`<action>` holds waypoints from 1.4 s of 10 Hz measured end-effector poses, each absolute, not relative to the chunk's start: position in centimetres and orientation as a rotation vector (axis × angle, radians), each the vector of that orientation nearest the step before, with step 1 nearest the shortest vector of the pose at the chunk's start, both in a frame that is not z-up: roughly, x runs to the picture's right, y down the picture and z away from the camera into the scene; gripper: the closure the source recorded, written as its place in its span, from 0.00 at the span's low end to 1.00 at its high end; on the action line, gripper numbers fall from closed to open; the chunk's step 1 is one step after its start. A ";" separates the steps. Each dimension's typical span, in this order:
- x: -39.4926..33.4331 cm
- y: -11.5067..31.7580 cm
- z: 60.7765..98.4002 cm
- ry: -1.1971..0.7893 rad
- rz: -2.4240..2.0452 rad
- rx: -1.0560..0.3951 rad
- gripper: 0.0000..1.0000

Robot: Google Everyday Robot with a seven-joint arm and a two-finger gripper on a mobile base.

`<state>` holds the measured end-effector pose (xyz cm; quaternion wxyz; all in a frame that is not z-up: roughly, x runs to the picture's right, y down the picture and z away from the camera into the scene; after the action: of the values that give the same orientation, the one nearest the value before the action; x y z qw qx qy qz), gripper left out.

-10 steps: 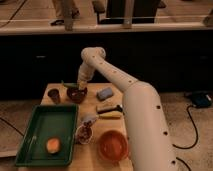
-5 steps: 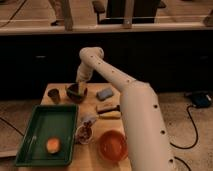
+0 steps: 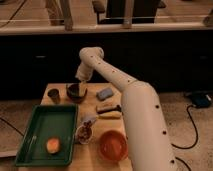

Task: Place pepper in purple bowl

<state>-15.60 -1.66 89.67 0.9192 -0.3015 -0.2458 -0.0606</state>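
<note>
The white arm is reaching across to the far left part of the tabletop (image 3: 90, 152), and the end effector (image 3: 76, 88) is hanging directly over the purple bowl (image 3: 76, 93), at its rim. Cannot tell how the end effector is set; the pepper is not discernible at it or in the bowl. A small dark cup (image 3: 54, 95) is standing just left of the bowl, near the far left corner. The green tray (image 3: 30, 145) is lying along the left edge, carrying an orange lump (image 3: 52, 145). The orange bowl (image 3: 113, 145) is sitting near the front edge.
</note>
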 end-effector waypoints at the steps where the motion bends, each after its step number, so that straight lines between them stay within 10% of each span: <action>1: -15.5 -1.6 89.5 -0.511 -0.131 -0.625 0.20; 14: -15.4 -1.6 89.6 -0.513 -0.130 -0.627 0.20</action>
<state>-15.38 -1.56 89.55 0.9171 -0.3047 -0.2494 -0.0633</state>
